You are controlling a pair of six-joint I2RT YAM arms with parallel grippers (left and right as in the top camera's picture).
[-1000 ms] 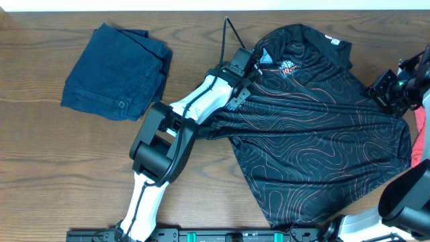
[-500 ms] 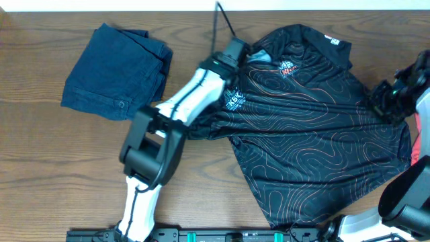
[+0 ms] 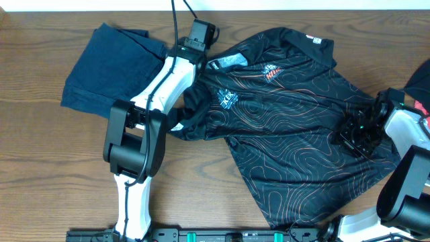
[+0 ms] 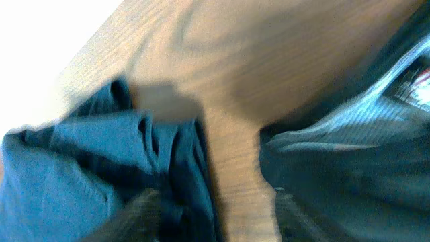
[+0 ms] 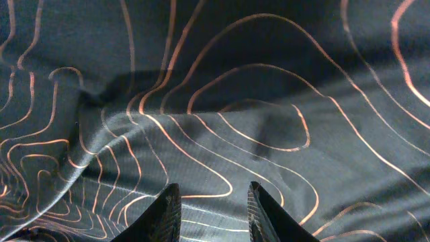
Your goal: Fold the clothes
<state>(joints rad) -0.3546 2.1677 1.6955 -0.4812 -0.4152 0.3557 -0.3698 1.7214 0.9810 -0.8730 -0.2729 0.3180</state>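
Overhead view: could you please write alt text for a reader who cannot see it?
A black jersey with thin orange contour lines lies spread and wrinkled on a wooden table. The left hand is near its collar at the upper left, and the right hand is over its right side. A folded navy garment lies to the left.

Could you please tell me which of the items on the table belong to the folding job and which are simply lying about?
Part of the job:
black jersey with orange contour lines, spread out, not yet folded

Just lying about:
navy denim garment, to the left of the jersey
red garment, only a sliver showing at the right edge
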